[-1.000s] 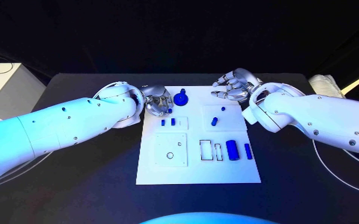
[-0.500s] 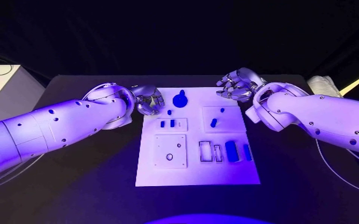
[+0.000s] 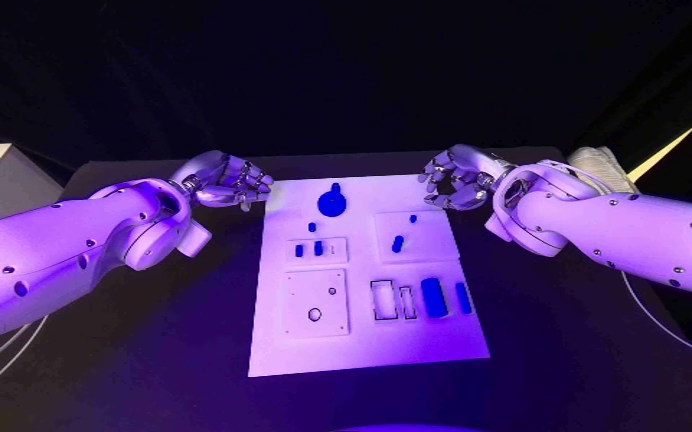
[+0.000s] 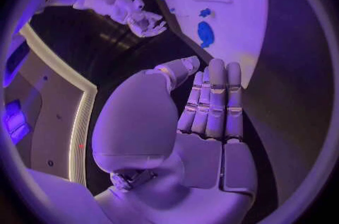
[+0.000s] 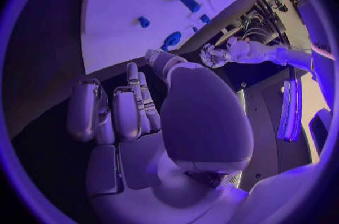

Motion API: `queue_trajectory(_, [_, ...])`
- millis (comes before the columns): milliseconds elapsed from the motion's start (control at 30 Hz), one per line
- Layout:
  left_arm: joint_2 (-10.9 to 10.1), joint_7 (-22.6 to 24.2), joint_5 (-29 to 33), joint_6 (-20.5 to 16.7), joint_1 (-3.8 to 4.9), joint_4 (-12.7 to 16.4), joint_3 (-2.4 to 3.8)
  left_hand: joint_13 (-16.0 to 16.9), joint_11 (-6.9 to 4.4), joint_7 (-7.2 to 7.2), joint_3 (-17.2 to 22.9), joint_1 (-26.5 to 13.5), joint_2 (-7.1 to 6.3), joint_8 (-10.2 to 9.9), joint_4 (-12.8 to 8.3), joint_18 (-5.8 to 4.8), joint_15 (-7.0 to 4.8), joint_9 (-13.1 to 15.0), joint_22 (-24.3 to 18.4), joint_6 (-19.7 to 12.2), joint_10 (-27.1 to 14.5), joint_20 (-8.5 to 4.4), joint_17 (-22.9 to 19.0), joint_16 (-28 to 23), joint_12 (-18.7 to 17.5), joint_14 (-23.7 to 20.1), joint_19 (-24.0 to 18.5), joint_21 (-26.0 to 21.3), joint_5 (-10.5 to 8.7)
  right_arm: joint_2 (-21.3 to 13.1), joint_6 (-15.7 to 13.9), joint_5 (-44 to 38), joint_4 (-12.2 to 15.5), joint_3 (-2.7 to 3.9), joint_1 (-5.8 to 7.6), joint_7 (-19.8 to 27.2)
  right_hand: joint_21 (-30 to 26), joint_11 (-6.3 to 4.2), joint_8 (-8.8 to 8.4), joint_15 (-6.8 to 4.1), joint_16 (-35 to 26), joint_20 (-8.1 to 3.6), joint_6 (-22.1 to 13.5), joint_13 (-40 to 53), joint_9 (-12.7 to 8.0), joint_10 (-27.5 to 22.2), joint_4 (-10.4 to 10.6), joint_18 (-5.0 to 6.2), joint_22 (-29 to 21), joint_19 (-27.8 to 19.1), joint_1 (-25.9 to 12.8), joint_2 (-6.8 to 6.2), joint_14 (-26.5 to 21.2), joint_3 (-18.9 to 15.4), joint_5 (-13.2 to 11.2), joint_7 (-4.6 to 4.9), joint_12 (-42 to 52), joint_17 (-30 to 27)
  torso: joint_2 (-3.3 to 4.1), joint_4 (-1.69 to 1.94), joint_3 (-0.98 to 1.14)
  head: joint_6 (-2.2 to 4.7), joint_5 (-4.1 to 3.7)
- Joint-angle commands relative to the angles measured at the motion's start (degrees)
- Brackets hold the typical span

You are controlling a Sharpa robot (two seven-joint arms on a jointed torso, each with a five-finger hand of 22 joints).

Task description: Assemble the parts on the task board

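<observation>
Our left hand (image 3: 231, 184) beside board (image 3: 368, 342): fingers curled, empty | right hand (image 3: 457, 179) opposite: fingers curled, empty | we judge both poised clear, parts (image 3: 332, 201) unobstructed

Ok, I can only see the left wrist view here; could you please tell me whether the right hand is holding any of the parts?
Observer: No. The right wrist view shows the right hand with nothing in its fingers.
Operator: Thank you. What lies at the near end of the board?
Observer: On the white task board, a wide blue block and a slimmer blue bar lie side by side by its right edge.
</observation>
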Motion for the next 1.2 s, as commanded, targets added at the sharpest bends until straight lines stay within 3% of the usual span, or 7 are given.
queue_trajectory(33, [-1.1,6.2,22.6,4.7,-0.01,2.1,0.08,-0.1,0.03,0.37,-0.6,-0.8,0.00,0.2,0.3,0.78,0.16,-0.1,-0.8,0.0,-0.6,0.20,-0.7,-1.5,0.4,-1.1,-0.7,-1.3,0.33,0.3,2.7,-12.8,-0.2,-0.16,-0.87,-0.4,0.8,0.02,-0.22,0.55,0.2,-0.06,0.1,-0.8,-0.1,-0.3,-0.3,0.45,4.7,0.5,-0.7,-0.06,1.2,-0.3,-0.4,-0.17,-0.5,0.0,0.02,-0.08,-0.10,0.23,-0.28])
queue_trajectory(200, [-2.7,7.9,26.9,6.1,-0.08,4.6,0.09,-0.1,-0.20,0.00,-1.1,-1.0,0.42,0.9,0.6,0.82,0.11,0.0,-1.9,1.0,-0.2,0.34,-1.4,-3.0,0.8,-1.5,-1.0,-3.0,0.31,1.1,1.6,-18.2,-0.1,-0.23,-2.12,-2.5,0.9,-0.04,-0.29,0.58,-0.1,-0.05,0.3,-1.8,-0.2,-0.1,-0.8,0.42,4.8,0.7,-0.5,0.16,1.2,-0.3,-0.6,-0.31,-0.9,-0.6,-0.02,0.22,-0.01,0.12,-0.43])
queue_trajectory(267, [-2.9,8.2,27.3,6.3,-0.11,5.2,0.09,-0.1,-0.49,-0.35,-1.3,-0.9,0.82,1.7,0.6,0.85,-0.07,0.2,-2.3,2.2,0.4,0.27,-1.5,-3.4,1.1,-1.5,-0.8,-3.4,0.28,1.4,1.5,-19.4,0.1,-0.24,-2.37,-3.2,1.0,-0.68,-0.40,-0.55,-0.3,-0.74,0.6,-3.1,-0.2,0.3,-1.2,0.47,4.9,0.8,-0.2,0.28,1.2,0.6,-1.7,-0.97,-1.4,-0.9,-0.05,0.27,-0.05,0.09,-0.34])
queue_trajectory(333, [-3.3,8.7,27.7,6.4,-0.15,5.9,0.09,-0.1,-0.69,-0.58,-1.5,-0.9,1.01,2.1,0.5,0.85,-0.20,0.3,-2.4,2.8,0.9,0.19,-1.6,-3.6,1.3,-1.5,-0.7,-3.7,0.29,1.8,1.7,-20.9,0.3,-0.25,-2.74,-4.1,1.0,-0.92,-0.44,-0.72,-0.5,-1.08,0.9,-4.0,-0.2,0.7,-1.3,0.43,4.9,0.9,-0.4,0.23,1.3,1.0,-2.1,-1.22,-1.8,-1.2,-0.01,0.25,-0.04,0.02,-0.43])
queue_trajectory(633, [-4.0,9.4,28.1,6.6,-0.22,7.2,0.08,0.2,-1.18,-0.94,-1.9,-0.8,1.19,2.4,0.4,0.85,-0.55,0.3,-2.7,3.1,2.5,-0.02,-1.7,-3.9,2.1,-1.3,-0.4,-4.1,0.28,3.4,2.5,-22.4,0.4,-0.27,-3.67,-5.7,0.6,-1.10,-0.51,-0.66,-0.9,-1.20,1.9,-6.1,-0.3,2.0,-1.3,0.44,4.8,0.9,-1.1,0.33,1.3,2.2,-2.1,-1.41,-2.6,-1.9,0.10,0.20,0.02,-0.08,-0.80])
queue_trajectory(1000, [-4.1,9.3,28.1,6.5,-0.24,7.6,0.08,0.0,-1.02,-0.76,-2.0,-0.8,1.07,2.2,0.3,0.82,-0.50,0.2,-2.9,2.8,1.9,-0.10,-1.8,-4.2,1.8,-1.4,-0.4,-4.4,0.35,4.5,3.4,-23.2,0.4,-0.27,-4.06,-6.9,1.4,-1.16,0.57,-0.40,-0.5,-1.01,5.9,-9.3,0.4,7.7,-2.3,0.22,5.5,1.5,-1.4,1.64,1.5,6.7,-3.5,-1.24,-3.7,-1.8,0.14,0.12,0.11,-0.27,-0.64])
queue_trajectory(1200, [-4.1,9.2,28.0,6.5,-0.24,7.6,0.08,0.0,-0.98,-0.72,-2.0,-0.8,1.08,2.2,0.3,0.81,-0.48,0.2,-3.0,2.7,1.8,-0.11,-1.8,-4.3,1.8,-1.4,-0.4,-4.4,0.36,4.6,3.8,-24.1,0.3,-0.27,-4.16,-7.7,1.8,-1.16,0.73,-0.40,-0.4,-0.88,6.5,-9.9,0.6,8.9,-2.8,0.15,5.8,1.7,-1.7,1.65,1.6,7.4,-3.5,-1.18,-4.2,-1.8,0.09,0.12,0.10,-0.41,-0.55])
